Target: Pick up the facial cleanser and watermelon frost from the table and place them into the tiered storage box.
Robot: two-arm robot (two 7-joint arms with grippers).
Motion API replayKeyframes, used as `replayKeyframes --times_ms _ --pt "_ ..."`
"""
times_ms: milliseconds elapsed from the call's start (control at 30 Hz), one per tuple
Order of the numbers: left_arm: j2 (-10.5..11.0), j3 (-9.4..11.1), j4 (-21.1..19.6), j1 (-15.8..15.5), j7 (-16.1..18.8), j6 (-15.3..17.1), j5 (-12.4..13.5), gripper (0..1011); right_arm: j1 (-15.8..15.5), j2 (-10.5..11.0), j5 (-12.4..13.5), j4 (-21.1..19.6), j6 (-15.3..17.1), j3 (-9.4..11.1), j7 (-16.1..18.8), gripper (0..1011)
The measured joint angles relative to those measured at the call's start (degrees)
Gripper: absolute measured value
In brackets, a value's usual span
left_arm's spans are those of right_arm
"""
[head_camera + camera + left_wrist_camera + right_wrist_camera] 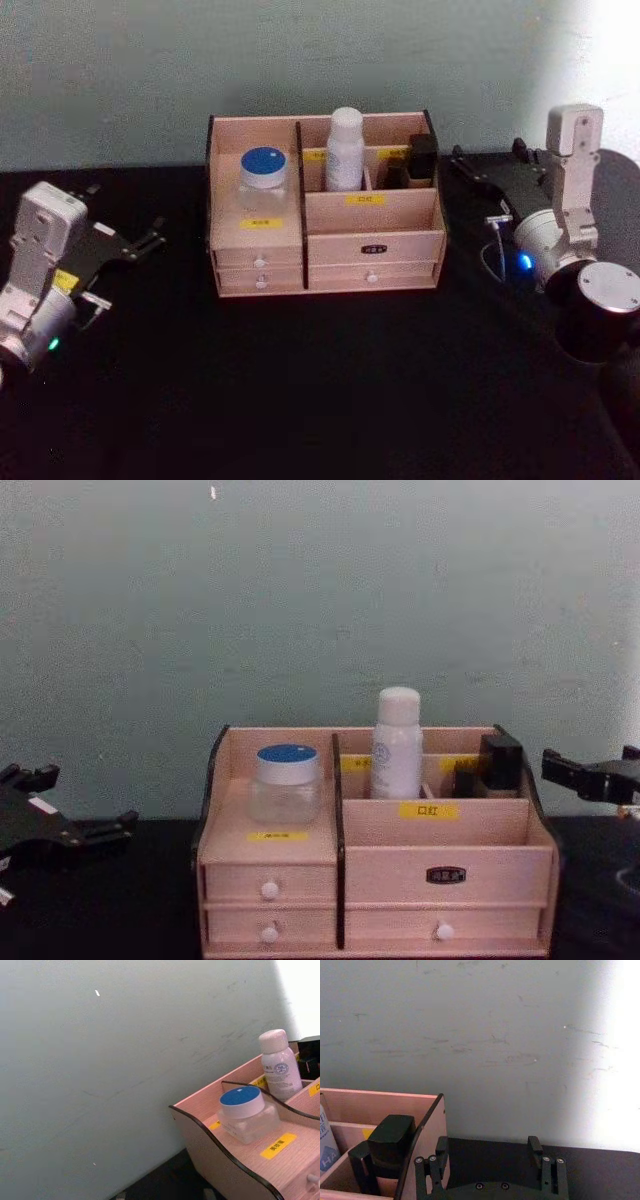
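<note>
Tiered storage box (325, 250) sits mid-table on the black tabletop (300, 400), against a grey-green wall (300, 580). Both task items are inside it already.

Watermelon frost (263, 178), a clear jar with a blue lid, stands upright in the box's left compartment, above a yellow label and the two left drawers. Facial cleanser (345, 150), a white bottle, stands upright in the rear compartment just right of the centre divider, its cap rising above the box's back wall. The two items are apart, with the black-edged divider between them. Dark small items (415, 160) sit in the box's rear right corner, near the bottle but not touching it.

Left gripper (150, 240) rests low over the table on the left of the box, well apart from it, with its fingers spread and nothing between them. The jar is the nearer item to it, off to its right and higher. In the left wrist view the jar and bottle show inside the box, the bottle behind the jar.

Right gripper (470, 170) sits to the right of the box, just beside its right wall, its fingers spread wide and holding nothing. The right wrist view shows the fingertips (535, 1145) beside the box's right edge, close to the dark items. The bottle is farther left of this claw, past those items.
</note>
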Motion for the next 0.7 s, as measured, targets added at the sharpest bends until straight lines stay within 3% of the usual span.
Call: replayKeyframes --times_ms 700 --pt "0.00 0.00 0.00 0.00 0.00 0.00 0.00 1001 0.01 0.07 0.19 -0.20 -0.13 -0.08 0.05 1000"
